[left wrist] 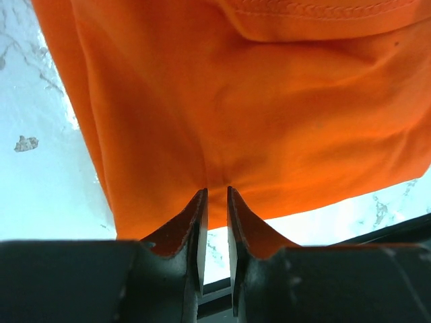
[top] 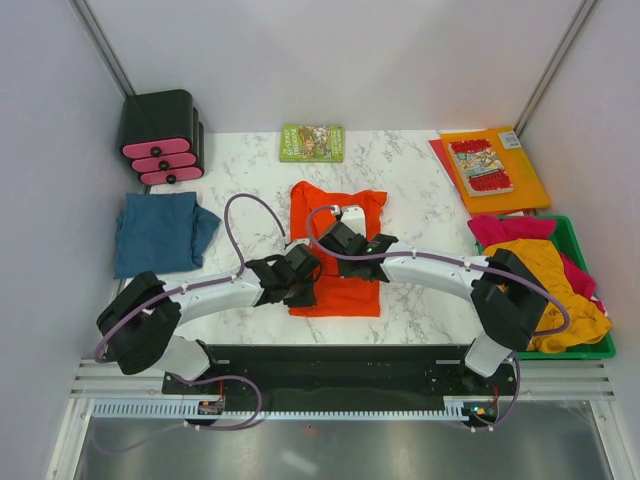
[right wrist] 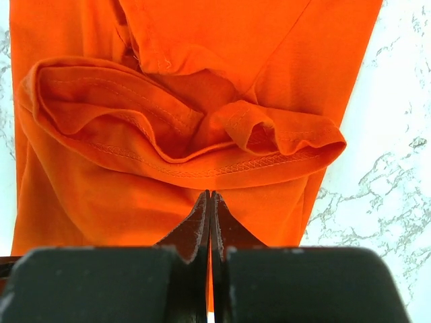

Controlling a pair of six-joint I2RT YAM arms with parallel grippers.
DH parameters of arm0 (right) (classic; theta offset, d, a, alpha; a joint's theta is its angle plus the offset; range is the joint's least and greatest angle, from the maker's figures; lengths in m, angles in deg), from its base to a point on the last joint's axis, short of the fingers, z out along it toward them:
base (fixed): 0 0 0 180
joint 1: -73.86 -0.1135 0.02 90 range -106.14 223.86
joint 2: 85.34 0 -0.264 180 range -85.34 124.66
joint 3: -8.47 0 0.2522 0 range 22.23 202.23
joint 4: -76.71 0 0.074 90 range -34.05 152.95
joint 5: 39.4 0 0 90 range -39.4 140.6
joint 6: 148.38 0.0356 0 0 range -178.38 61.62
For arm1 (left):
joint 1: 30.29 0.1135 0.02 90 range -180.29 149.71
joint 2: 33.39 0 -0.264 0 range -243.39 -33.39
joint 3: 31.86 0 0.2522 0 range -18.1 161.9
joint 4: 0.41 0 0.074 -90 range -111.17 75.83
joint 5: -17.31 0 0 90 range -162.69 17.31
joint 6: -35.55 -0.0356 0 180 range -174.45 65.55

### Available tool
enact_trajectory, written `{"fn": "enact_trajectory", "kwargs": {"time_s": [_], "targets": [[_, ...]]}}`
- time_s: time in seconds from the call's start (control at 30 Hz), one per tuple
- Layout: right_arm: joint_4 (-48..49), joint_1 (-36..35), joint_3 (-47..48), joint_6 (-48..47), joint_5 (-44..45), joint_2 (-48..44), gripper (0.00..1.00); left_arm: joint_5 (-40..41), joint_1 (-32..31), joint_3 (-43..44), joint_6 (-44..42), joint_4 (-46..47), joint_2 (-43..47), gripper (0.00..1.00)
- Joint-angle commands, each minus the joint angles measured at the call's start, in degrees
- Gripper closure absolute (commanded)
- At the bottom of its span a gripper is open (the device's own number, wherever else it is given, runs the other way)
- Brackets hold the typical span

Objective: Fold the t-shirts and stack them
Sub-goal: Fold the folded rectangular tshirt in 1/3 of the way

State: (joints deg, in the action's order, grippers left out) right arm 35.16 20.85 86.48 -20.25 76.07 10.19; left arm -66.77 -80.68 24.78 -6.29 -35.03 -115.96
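The orange-red t-shirt lies at the table's middle, partly folded, with a sleeve and a stitched hem bunched over it in the right wrist view. My left gripper is at its near-left edge. Its jaws stand a narrow gap apart, tips just above the cloth edge. My right gripper is over the shirt's middle, shut, tips at the folded hem. A teal-blue t-shirt lies folded at the left. Mustard-yellow and magenta-pink t-shirts are heaped at the right.
The heaped shirts sit in a green bin at the right edge. A black drawer unit with pink fronts stands back left. A green book lies at the back. An orange folder with a comic book lies back right.
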Motion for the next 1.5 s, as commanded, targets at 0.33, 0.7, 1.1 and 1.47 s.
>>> {"fn": "enact_trajectory", "kwargs": {"time_s": [0.33,0.7,1.1,1.47], "targets": [[1.42,3.35,3.69,-1.21,-0.43,8.70,1.00,0.07,-0.67,-1.04,1.76,1.88,0.74,0.76],[2.30,10.21,14.31,-4.46,-0.51,14.42,1.00,-0.20,-1.38,-2.88,2.46,1.97,1.09,0.76],[8.27,14.43,18.12,-8.59,-3.23,12.86,1.00,2.87,-1.64,-3.06,1.41,1.18,4.41,0.70],[7.04,4.86,-4.20,-4.30,-3.24,-5.87,1.00,7.98,0.29,7.31,-6.32,0.12,2.16,0.66]]}}
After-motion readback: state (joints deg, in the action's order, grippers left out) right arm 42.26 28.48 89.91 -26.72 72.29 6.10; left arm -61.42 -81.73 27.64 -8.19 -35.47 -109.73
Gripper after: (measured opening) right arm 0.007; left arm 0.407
